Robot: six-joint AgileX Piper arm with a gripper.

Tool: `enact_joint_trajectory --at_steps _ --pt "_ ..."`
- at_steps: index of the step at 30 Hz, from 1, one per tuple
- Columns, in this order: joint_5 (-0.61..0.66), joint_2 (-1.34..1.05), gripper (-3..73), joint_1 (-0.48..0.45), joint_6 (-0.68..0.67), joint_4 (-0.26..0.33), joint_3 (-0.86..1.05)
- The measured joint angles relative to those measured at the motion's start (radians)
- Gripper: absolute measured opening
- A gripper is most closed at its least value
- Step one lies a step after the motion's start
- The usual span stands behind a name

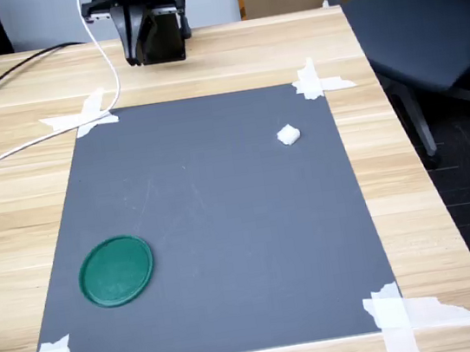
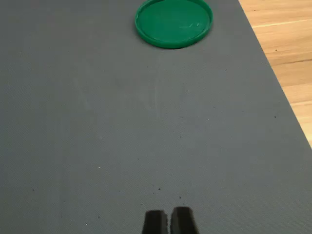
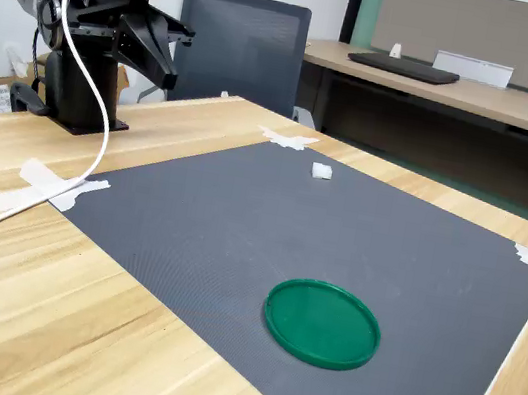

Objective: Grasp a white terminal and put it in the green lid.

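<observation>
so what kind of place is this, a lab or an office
Probably an office used as a robot workspace: a dark office chair, a side desk with a black keyboard, and a grey mat taped onto a light wooden table.

No text, label or number is sharp enough to read in any view

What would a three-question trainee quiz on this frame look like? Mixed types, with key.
1. True or false: the white terminal already lies in the green lid.
2. The gripper's jaws look: A) wide open B) nearly together C) closed on the terminal.
3. What does the grey mat have at its corners?

Key: 1. False; it sits apart on the mat. 2. B. 3. White tape strips.
</observation>
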Motion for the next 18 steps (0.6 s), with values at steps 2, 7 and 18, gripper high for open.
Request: enact_joint_trajectory --at_steps 2,7,18 --pt "-0.001 0.0 -2.9 0.0 0.0 0.001 0.0" --pt "-0.021 0.0 -2.9 0.0 -0.033 0.046 0.0" --pt "-0.024 0.0 -2.9 0.0 -0.058 0.08 -0.001"
